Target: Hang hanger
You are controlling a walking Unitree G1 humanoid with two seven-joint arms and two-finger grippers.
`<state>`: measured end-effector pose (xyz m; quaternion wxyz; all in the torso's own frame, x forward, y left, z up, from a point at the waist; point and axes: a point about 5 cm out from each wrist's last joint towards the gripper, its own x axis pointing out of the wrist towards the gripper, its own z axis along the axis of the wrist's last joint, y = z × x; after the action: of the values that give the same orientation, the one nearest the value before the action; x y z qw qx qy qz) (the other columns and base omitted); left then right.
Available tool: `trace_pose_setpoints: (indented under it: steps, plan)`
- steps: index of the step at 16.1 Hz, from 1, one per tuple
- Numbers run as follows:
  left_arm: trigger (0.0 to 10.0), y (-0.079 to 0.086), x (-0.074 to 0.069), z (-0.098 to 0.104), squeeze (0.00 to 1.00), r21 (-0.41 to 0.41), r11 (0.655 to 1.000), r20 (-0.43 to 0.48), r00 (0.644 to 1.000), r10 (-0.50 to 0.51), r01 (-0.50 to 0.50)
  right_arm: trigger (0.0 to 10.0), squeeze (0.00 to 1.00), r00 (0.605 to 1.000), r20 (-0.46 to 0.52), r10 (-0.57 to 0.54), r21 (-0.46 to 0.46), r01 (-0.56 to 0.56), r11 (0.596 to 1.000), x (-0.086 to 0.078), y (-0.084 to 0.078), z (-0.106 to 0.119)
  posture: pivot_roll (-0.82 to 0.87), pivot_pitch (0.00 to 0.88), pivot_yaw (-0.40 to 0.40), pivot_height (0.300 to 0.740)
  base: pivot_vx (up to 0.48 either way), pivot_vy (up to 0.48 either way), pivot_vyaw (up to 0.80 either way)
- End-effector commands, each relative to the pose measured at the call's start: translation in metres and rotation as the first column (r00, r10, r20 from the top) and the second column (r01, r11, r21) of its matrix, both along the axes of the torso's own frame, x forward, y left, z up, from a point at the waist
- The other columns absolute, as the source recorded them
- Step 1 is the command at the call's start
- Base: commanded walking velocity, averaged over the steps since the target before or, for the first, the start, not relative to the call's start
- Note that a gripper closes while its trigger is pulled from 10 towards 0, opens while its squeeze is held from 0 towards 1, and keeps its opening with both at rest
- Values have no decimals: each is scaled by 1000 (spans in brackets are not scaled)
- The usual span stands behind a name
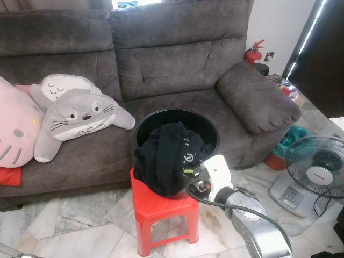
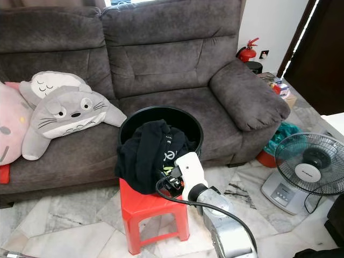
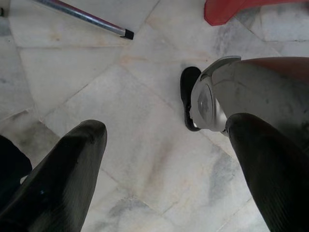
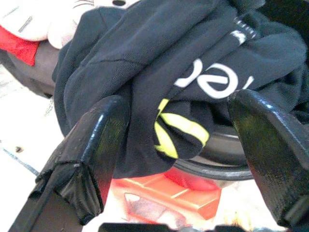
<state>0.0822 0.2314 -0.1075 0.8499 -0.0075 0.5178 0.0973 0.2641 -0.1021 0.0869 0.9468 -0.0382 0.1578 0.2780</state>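
Right gripper (image 4: 178, 145) spread wide, closing in on black garment (image 1: 164, 156) draped over front rim of black basket (image 1: 207, 126) on red stool (image 1: 161, 209). Hanger itself not discernible. Step, likely: reach. Next: clamp fabric, lift clear. Left gripper (image 3: 164, 164) open, idle over floor.

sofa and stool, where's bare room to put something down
Free: the sofa seat between the grey plush and the black bucket, and the cushion beside the right armrest. Crowded: the red stool, taken by the bucket, black clothes and the open right gripper.
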Motion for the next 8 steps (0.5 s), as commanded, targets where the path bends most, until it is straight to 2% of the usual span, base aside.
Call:
trace_pose_setpoints:
  steps: [1,2,8]
  plan:
    - [10000,-1,-4,-1,0,2,1000,-16,1000,4,-4,10000,0,999,-36,22,-11,-23,1000,1,7,-3,-172,0,8,732,0,0,0]
    - [10000,-1,-4,-1,0,2,1000,-18,1000,4,-4,10000,0,997,-72,34,-19,-35,999,1,10,-8,-171,0,6,732,0,0,0]
    - [10000,-1,-4,-1,0,4,1000,-19,1000,-1,1,10000,0,998,-60,-2,-33,0,999,13,9,-6,-168,0,7,732,0,0,0]
